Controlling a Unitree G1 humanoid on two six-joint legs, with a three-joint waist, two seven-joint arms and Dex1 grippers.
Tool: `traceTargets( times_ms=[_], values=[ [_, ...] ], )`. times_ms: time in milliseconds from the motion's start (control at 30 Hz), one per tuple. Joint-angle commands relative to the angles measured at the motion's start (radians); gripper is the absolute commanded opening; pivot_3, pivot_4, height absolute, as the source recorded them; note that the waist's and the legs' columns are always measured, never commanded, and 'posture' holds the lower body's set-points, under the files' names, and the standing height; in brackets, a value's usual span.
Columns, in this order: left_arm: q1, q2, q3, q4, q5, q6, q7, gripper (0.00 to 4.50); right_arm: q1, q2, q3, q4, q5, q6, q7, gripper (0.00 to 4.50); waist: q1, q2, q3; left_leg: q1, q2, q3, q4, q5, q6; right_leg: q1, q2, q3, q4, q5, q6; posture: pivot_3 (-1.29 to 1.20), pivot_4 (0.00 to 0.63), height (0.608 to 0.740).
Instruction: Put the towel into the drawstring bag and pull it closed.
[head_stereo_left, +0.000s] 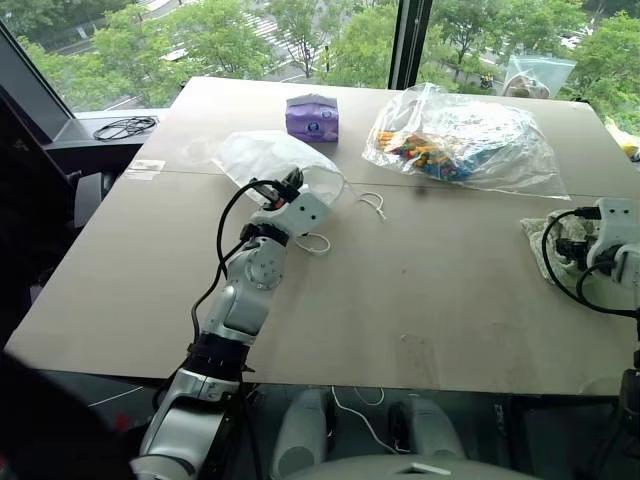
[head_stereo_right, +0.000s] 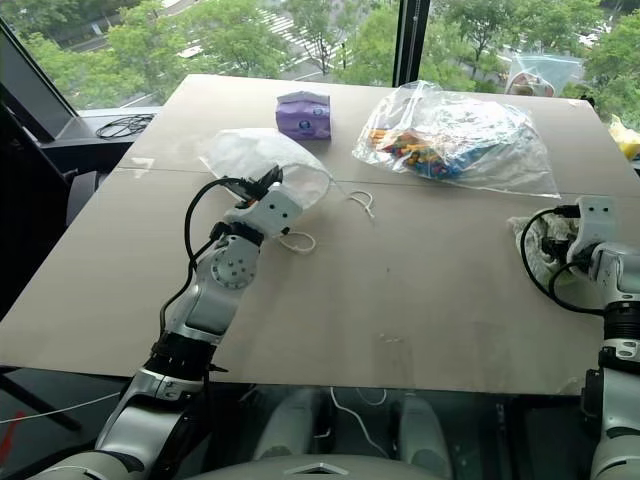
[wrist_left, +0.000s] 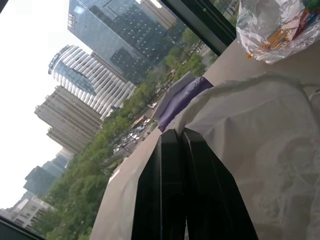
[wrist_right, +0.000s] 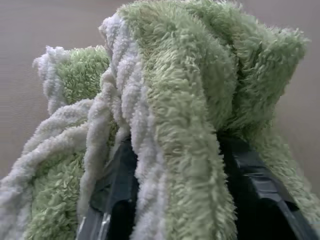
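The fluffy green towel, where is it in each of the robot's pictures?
Left eye view: the towel lies at the table's right edge, under the right claw.
Right eye view: same spot, far right.
Left wrist view: not in it.
Right wrist view: pinched between the claw's fingers.
Shared landmark: the purple tissue pack.

This looks like an upper-floor office or lab room set up for testing, though little of the room itself shows. A plain, wide beige tabletop (head_stereo_left: 420, 290) stands right against tall floor-to-ceiling window glass with a dark metal mullion (head_stereo_left: 410, 40). Outside lie green treetops (head_stereo_left: 150, 45) and a street far below, and the left wrist view catches tall glass high-rise towers (wrist_left: 95, 65). A loose coil of black cable (head_stereo_left: 125, 127) rests on a dark side ledge.
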Motion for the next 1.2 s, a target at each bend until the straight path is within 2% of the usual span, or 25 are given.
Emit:
traceTargets(
  times_ms=[33,67,167,267,367,467,600,733,967,1200],
  values=[
    [-0.005,0.005,0.011,-0.033,-0.005,-0.007,-0.002,0.0,0.077,0.051,0.054,-0.03,0.07,0.155,0.102,0.14,-0.002,-0.001,-0.001,0.0,0.0,0.0,-0.001,0.0,0.0,0.0,0.0,0.0,0.0,0.0,0.0,0.0,0.15,0.739],
    [-0.005,0.003,0.013,-0.033,-0.008,-0.005,-0.003,0.0,0.088,0.054,0.062,-0.063,0.083,0.177,0.118,0.02,-0.004,-0.002,-0.001,0.0,0.001,0.0,-0.001,0.0,0.0,0.0,0.0,0.0,0.0,0.0,0.0,0.0,0.15,0.739],
    [-0.004,-0.011,0.028,-0.041,-0.04,0.0,-0.012,0.0,0.137,0.047,0.116,-0.174,0.106,0.192,0.189,0.02,-0.01,-0.002,-0.002,0.0,0.001,0.0,-0.002,0.0,0.0,0.0,0.001,0.0,0.0,-0.001,-0.001,0.0,0.15,0.739],
    [-0.008,-0.075,0.096,-0.076,-0.156,0.06,-0.027,0.0,0.217,-0.002,0.201,-0.346,0.163,0.23,0.321,0.02,-0.019,-0.003,-0.002,0.0,0.002,0.0,-0.004,0.0,0.0,-0.001,0.002,0.0,0.0,-0.002,-0.002,0.0,0.15,0.739],
    [-0.02,-0.081,0.123,-0.079,-0.191,0.074,-0.046,0.0,0.266,-0.043,0.24,-0.461,0.182,0.241,0.37,0.02,-0.031,-0.004,-0.003,0.0,0.003,-0.001,-0.004,0.002,0.003,-0.001,0.003,-0.001,0.0,-0.002,-0.003,0.0,0.15,0.739],
    [-0.037,-0.092,0.146,-0.073,-0.252,0.088,-0.075,0.0,0.233,-0.006,0.17,-0.495,0.201,0.216,0.33,0.02,-0.031,-0.004,-0.003,0.002,0.003,-0.002,-0.004,0.0,0.0,0.0,0.005,-0.001,0.001,-0.002,-0.003,0.0,0.15,0.739],
    [-0.045,-0.109,0.163,-0.1,-0.383,0.092,-0.178,0.0,0.169,0.053,0.074,-0.676,0.361,0.244,0.377,0.02,-0.031,0.001,0.001,0.001,0.002,-0.001,-0.003,0.0,0.0,-0.002,0.003,-0.001,0.001,-0.001,-0.004,0.0,0.15,0.739],
    [-0.05,-0.098,0.16,-0.131,-0.469,0.091,-0.281,0.0,0.09,0.139,0.047,-0.806,0.482,0.331,0.315,0.02,-0.027,0.011,0.008,-0.003,0.001,0.0,-0.002,0.0,0.0,-0.005,0.002,0.0,0.001,0.001,-0.003,0.0,0.15,0.739],
    [-0.061,-0.08,0.215,-0.212,-0.68,0.205,-0.428,0.0,-0.026,0.309,0.038,-0.886,0.617,0.406,0.162,0.02,-0.018,0.011,0.009,-0.007,0.001,-0.001,-0.002,0.002,0.003,-0.006,0.002,-0.002,-0.001,0.001,-0.002,0.0,0.15,0.739],
    [-0.057,-0.061,0.247,-0.27,-0.824,0.292,-0.503,0.0,-0.079,0.375,0.065,-0.892,0.675,0.395,0.096,0.02,-0.02,0.011,0.009,-0.01,0.0,-0.001,-0.001,0.003,0.004,-0.008,0.003,-0.008,-0.002,0.002,0.001,0.0,0.15,0.739]
  ],
)
